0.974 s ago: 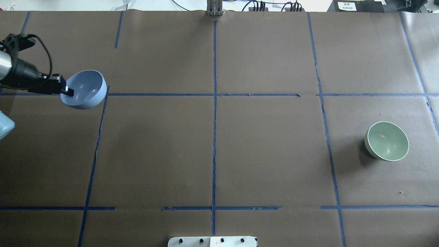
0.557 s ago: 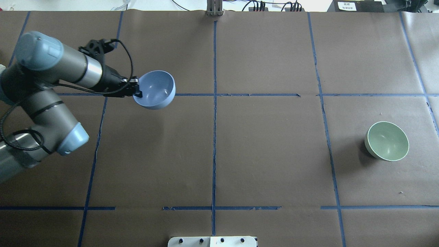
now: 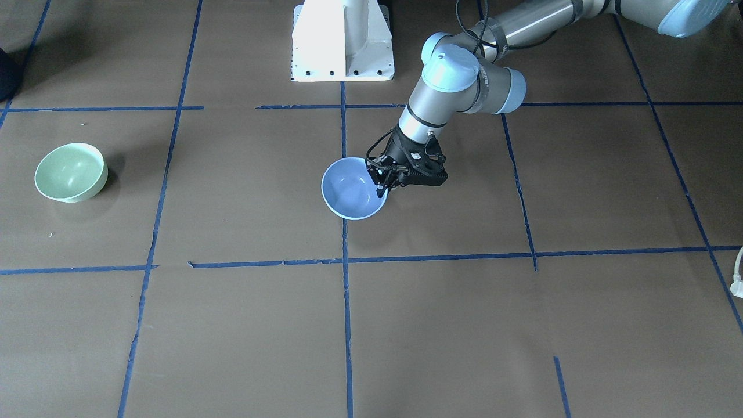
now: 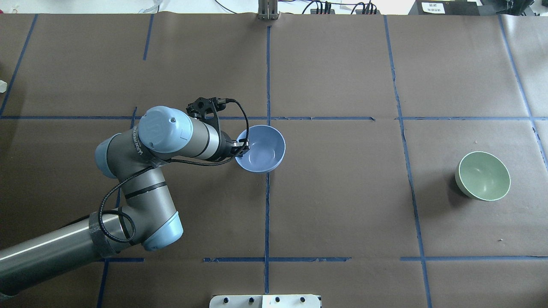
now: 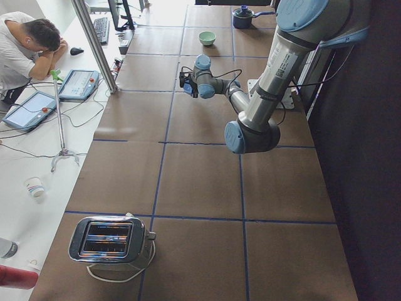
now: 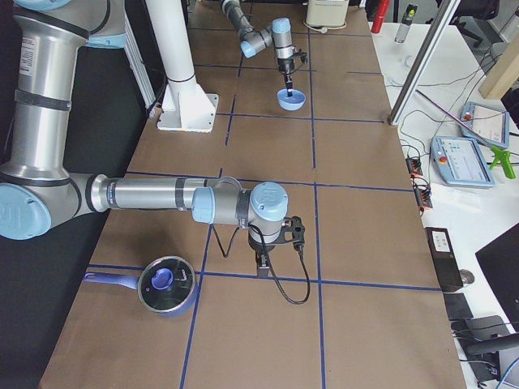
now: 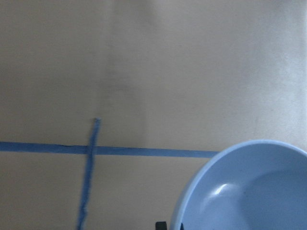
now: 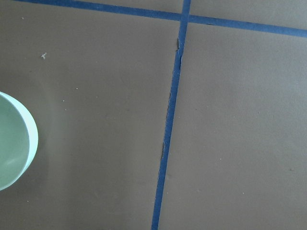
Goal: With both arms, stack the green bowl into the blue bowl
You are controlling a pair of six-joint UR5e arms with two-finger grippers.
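Carried rightward, blue bowl (image 4: pixel 261 148) reaches central tape line (image 4: pixel 267 64) on brown table (image 4: pixel 342 205).

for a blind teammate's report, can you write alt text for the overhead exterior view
The left arm reaches in from the left, its jaws pinching the rim of the blue bowl near the middle of the table. The green bowl sits alone at far right.

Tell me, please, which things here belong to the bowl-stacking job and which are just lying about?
Job: blue bowl, gripped at its rim by the left gripper; green bowl, standing free; right gripper.
Lying about: toaster; lidded saucepan.
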